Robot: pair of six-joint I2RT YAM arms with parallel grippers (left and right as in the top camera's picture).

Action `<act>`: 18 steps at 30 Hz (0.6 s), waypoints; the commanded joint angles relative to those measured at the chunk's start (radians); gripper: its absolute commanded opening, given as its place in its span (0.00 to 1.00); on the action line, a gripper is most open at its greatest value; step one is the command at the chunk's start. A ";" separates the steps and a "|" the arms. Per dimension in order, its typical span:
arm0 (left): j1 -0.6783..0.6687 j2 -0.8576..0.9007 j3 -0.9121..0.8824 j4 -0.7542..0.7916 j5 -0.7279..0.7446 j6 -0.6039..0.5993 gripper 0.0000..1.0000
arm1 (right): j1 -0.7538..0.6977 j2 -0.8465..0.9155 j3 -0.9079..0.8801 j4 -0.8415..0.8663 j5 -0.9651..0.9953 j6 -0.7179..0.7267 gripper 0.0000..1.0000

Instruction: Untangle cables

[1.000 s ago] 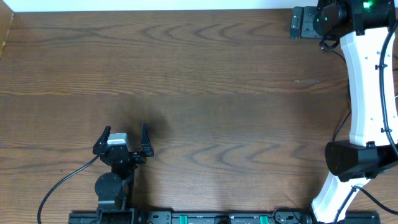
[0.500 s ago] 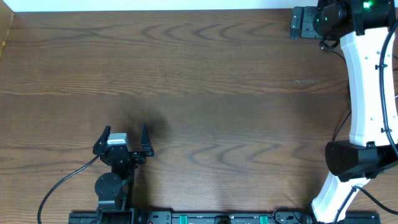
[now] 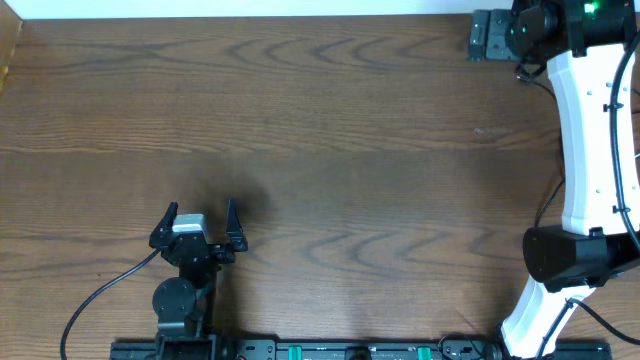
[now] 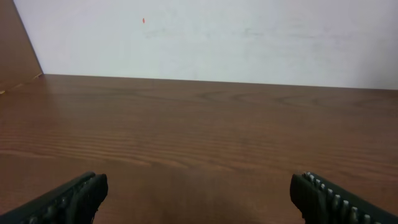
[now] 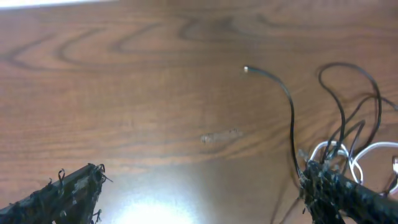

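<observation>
Several thin, limp, light cables (image 5: 341, 146), tangled; likely best taken by loose black end (image 5: 247, 69); left fingers (image 4: 71, 196), right fingers (image 5: 68, 186) apart, empty

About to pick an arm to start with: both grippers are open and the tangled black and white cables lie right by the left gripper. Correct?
No, wrong gripper. The tangled black and white cables lie right by the right gripper, as the right wrist view shows. The left wrist view shows no cable by the left gripper. Both grippers are open.
</observation>
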 commanded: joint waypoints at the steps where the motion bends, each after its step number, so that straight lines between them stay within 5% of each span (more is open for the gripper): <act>1: 0.005 -0.004 -0.010 -0.050 -0.035 0.017 0.99 | 0.018 -0.038 0.017 0.045 0.024 0.007 0.99; 8: 0.005 -0.004 -0.010 -0.050 -0.035 0.016 0.98 | 0.116 -0.140 -0.055 0.203 0.118 -0.051 0.99; 18: 0.005 -0.004 -0.010 -0.050 -0.035 0.017 0.99 | 0.171 -0.536 -0.682 0.684 0.177 -0.060 0.99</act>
